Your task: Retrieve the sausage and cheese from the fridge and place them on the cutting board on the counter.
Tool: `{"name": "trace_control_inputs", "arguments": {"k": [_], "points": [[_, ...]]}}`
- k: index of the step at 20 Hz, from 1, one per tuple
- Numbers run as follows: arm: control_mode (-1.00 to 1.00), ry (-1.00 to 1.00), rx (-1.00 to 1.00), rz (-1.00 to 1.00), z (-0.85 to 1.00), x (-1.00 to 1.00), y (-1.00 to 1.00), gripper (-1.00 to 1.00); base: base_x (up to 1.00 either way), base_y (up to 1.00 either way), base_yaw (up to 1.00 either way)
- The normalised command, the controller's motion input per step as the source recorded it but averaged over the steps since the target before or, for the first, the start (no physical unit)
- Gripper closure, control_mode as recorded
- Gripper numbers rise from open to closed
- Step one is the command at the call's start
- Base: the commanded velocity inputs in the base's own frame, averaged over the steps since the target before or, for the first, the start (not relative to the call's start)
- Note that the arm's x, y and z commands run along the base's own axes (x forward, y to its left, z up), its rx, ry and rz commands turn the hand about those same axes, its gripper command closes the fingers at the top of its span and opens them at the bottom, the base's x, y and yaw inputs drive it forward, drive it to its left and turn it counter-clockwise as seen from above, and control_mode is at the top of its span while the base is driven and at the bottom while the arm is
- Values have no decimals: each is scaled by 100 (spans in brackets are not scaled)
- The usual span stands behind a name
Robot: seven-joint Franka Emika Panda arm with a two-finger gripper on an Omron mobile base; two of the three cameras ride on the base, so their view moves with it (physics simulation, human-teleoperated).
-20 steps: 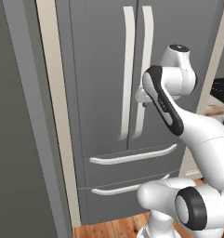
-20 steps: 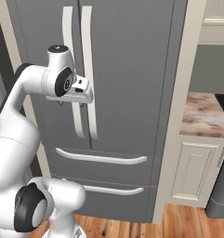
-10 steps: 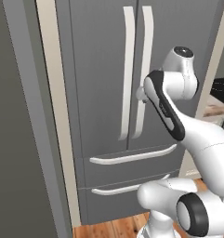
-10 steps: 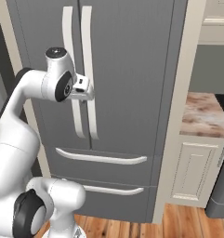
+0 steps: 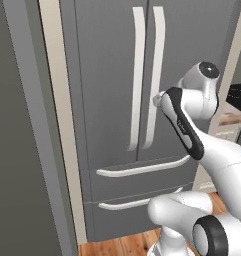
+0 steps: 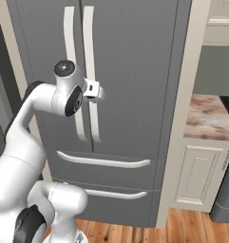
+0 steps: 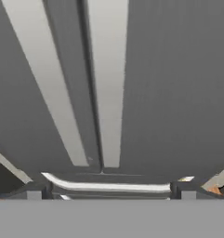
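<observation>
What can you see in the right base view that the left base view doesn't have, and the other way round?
Right base view: a mottled reddish-brown stone counter over a cream panelled cabinet, right of the fridge. Left base view: a flat dark grey panel along the left. Both: the tall dark grey fridge with doors shut, off-white curved handles, two drawers, and the open gripper near the handles.

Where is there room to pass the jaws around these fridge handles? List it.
Free: door face right of the right handle, up to the fridge edge; door face left of the left handle; the counter patch beside the fridge. Tight: the narrow strip between both handles at the door seam.
</observation>
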Motion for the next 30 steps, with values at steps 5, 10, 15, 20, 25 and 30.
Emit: {"name": "trace_control_inputs", "arguments": {"k": [5, 10, 15, 20, 25, 30], "points": [[-100, -6, 0, 0, 13, 49, -34, -100, 0, 0, 0], [-100, 0, 2, -3, 11, 70, 12, -100, 0, 0, 0], [-100, 0, 9, -1, 2, 20, 2, -100, 0, 0, 0], [-100, 0, 9, 0, 0, 26, 0, -100, 0, 0, 0], [-100, -1, 8, 0, 0, 6, 2, -100, 0, 0, 0], [-100, -6, 2, 0, 3, 0, 10, -100, 0, 0, 0]]}}
